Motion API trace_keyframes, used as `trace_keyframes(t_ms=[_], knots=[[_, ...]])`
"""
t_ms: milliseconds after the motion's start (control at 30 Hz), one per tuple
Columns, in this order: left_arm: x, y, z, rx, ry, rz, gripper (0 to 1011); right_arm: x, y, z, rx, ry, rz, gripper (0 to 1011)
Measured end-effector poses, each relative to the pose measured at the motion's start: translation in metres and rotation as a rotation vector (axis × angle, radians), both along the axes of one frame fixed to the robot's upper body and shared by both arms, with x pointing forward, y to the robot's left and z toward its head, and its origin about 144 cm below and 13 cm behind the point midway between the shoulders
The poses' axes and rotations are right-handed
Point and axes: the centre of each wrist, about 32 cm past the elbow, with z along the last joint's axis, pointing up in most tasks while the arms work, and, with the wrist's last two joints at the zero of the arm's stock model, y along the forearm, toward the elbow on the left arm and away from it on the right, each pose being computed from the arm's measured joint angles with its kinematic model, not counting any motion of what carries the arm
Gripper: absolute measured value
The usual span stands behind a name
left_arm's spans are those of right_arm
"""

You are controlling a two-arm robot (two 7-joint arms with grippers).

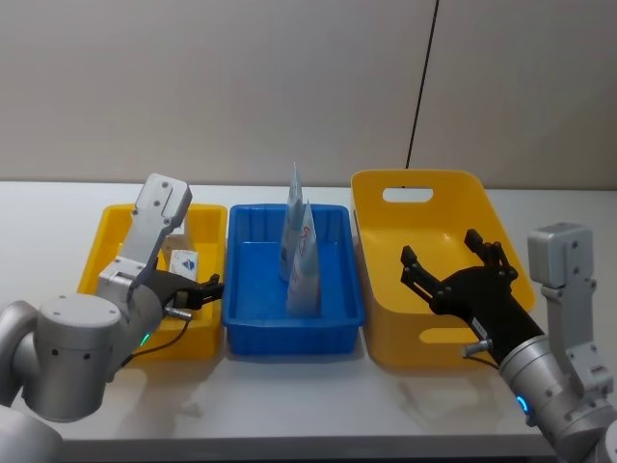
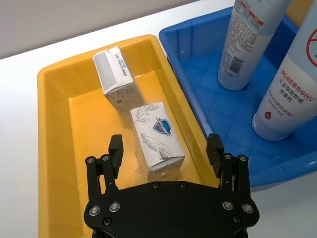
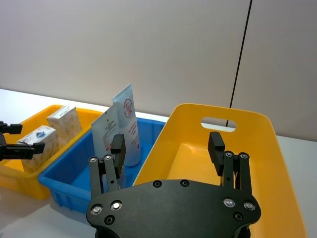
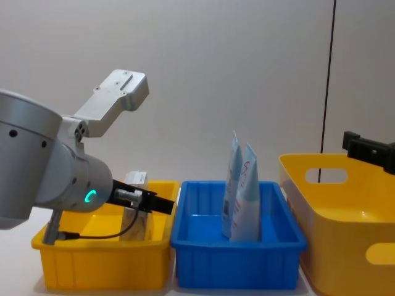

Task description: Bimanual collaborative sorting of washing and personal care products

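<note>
Two leaf-patterned packs lie in the small yellow bin point(image 1: 104, 246): a near pack point(image 2: 156, 134) with a blue logo and a far pack point(image 2: 114, 77). My left gripper point(image 2: 165, 145) hangs open just above the near pack point(image 1: 184, 260), with a finger to each side of it and not touching. In the head view this left gripper point(image 1: 202, 292) is at the bin's front right. Two pale-blue tubes point(image 1: 302, 260) point(image 1: 292, 214) stand upright in the blue bin point(image 1: 255, 285). My right gripper point(image 1: 453, 272) is open and holds nothing, above the large yellow bin point(image 1: 424, 227).
The three bins stand side by side on a white table point(image 1: 318, 395), close to one another. A dark seam point(image 1: 422, 77) runs down the wall behind the large yellow bin. Bare table lies in front of the bins.
</note>
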Motion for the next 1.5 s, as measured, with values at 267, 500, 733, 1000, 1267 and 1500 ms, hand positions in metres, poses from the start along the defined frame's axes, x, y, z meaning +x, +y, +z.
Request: trace_keyframes(t_ms=[267, 500, 733, 1000, 1267, 1500], knots=[[0.003, 0.002, -0.002, -0.007, 0.007, -0.010, 1001, 0.000, 0.000, 0.000, 0.000, 0.000, 0.000, 1002], [0.004, 0.003, -0.004, -0.011, 0.016, -0.014, 1001, 0.000, 0.000, 0.000, 0.000, 0.000, 0.000, 1002], [0.004, 0.004, -0.006, -0.010, 0.030, -0.014, 1001, 0.000, 0.000, 0.000, 0.000, 0.000, 0.000, 1002], [0.004, 0.004, -0.009, -0.008, 0.045, -0.015, 1001, 0.000, 0.000, 0.000, 0.000, 0.000, 0.000, 1002], [0.005, 0.004, -0.011, 0.001, 0.047, -0.012, 1001, 0.000, 0.000, 0.000, 0.000, 0.000, 0.000, 1002], [0.006, 0.004, -0.012, 0.005, 0.047, -0.010, 1001, 0.000, 0.000, 0.000, 0.000, 0.000, 0.000, 1002]])
